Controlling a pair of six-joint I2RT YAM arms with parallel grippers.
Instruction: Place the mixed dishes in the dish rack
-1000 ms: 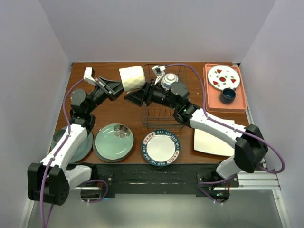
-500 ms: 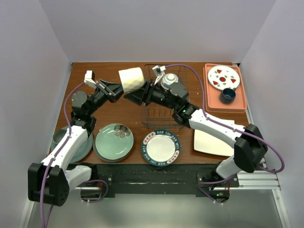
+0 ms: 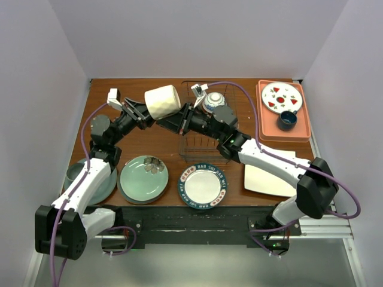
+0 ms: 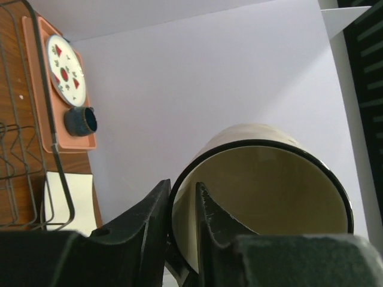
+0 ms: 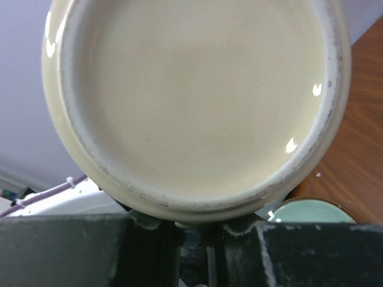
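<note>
White capital letters are running around the dark band of the white plate with dark patterned rim (image 3: 204,185), which is lying by the bench's near edge. They are showing too small to read with certainty.

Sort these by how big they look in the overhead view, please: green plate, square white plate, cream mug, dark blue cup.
1. Green plate and square white plate: about alike, and the square one is partly hidden, so I would not rank them.
2. Cream mug, held up nearer the camera, which may flatter it.
3. Dark blue cup.
</note>
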